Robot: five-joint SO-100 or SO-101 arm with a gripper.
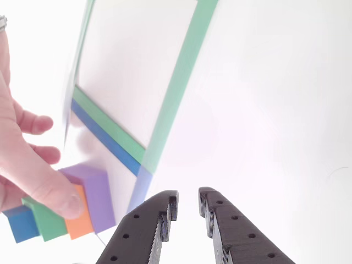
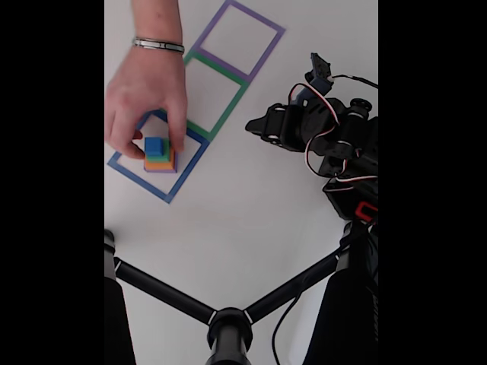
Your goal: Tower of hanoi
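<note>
- The gripper (image 1: 188, 204) is empty; its two black fingers (image 1: 157, 217) stand a narrow gap apart, pinching nothing, low over bare white table (image 1: 275, 110). In the fixed view the gripper (image 2: 253, 126) hangs just outside the green square (image 2: 228, 106).
- To its left and slightly ahead in the other view sits the stack (image 1: 66, 212), purple, orange, green and blue blocks. In the fixed view the stack (image 2: 158, 154) rests inside the blue square (image 2: 141, 182), well apart from the gripper, beyond the green square's corner.
- A hand (image 1: 25, 165) holds the stack, thumb pressed on the orange block. In the fixed view the hand (image 2: 144, 91) covers the stack from above, with a bracelet (image 2: 158, 46) on the wrist.
- Risk: if the arm moves toward the stack now, the fingers would likely strike the hand, since it lies around the blocks.
- Risk: as the hand lets go it may nudge the blocks, leaving them skewed or off-centre in the square, which would spoil a clean pinch of the small blue top block (image 2: 154, 146).
- Risk: the gap between the fingers looks too narrow for a block; unless widened they would push it, not straddle it.
- Axis: the stack's long axis runs upright from the table, widest purple at the base, blue on top. In the other view it appears tipped to the left, probably from the camera's angle.
</note>
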